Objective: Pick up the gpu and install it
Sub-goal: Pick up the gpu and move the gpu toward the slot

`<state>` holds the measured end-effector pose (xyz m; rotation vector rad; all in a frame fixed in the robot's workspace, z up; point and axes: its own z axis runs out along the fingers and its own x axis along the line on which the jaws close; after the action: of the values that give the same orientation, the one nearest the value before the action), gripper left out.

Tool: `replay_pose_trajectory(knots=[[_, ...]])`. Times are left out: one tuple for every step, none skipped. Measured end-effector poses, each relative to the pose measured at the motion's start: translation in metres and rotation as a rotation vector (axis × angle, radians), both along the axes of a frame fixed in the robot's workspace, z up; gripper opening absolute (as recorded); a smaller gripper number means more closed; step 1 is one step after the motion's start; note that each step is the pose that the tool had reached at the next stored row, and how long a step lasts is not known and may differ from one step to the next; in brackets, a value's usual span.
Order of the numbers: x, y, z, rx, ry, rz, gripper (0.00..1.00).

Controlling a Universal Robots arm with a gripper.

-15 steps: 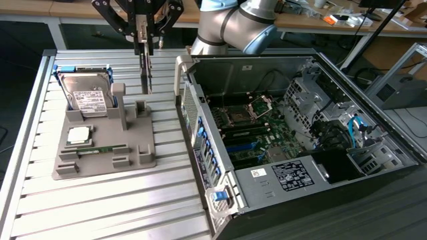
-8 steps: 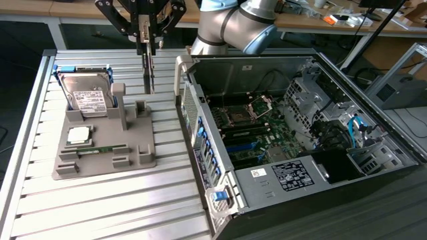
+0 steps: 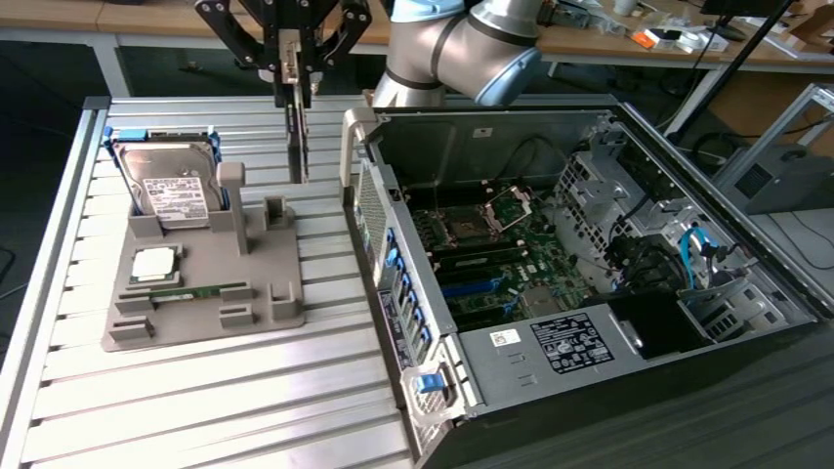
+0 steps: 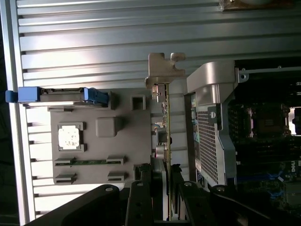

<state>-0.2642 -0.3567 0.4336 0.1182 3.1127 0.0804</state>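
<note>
Got the thin tan-brown gpu card (image 3: 300, 137) (image 4: 165, 123) with its silvery metal edge pinched on both faces by the black multi-link gripper (image 3: 299, 84) (image 4: 164, 190), hanging upright and edge-on. Lower edge up off the grey plastic parts holder (image 3: 209, 315) (image 4: 130, 153), roughly over that holder's case-side rim. Sits just beside the silvery wall of the open black computer case (image 3: 361, 137) (image 4: 207, 94), narrow gap, not touching. Loads of open slatted aluminium table (image 3: 195, 401) below. Silver boxy hard drive with white label (image 3: 170, 191) stands well apart, at the holder's other end.

I can't see the gpu's (image 4: 162, 117) end inside the gripper (image 4: 167, 174), and the case's (image 3: 521, 352) near corner is cropped.
</note>
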Motion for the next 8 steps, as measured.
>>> replay_pose_trajectory(knots=[[0.0019,0.0000,0.0000,-0.0006,0.0002,0.000,0.27],[0.0033,0.0000,0.0000,-0.0010,0.0003,0.000,0.27],[0.0041,0.0000,0.0000,-0.0012,0.0003,0.000,0.27],[0.0048,0.0000,0.0000,-0.0015,0.0003,0.000,0.27],[0.0055,0.0000,0.0000,-0.0016,0.0002,0.000,0.27],[0.0061,0.0000,0.0000,-0.0018,0.0002,0.000,0.27],[0.0067,0.0000,0.0000,-0.0019,0.0002,0.000,0.27],[0.0075,0.0000,0.0000,-0.0020,0.0002,0.000,0.27]])
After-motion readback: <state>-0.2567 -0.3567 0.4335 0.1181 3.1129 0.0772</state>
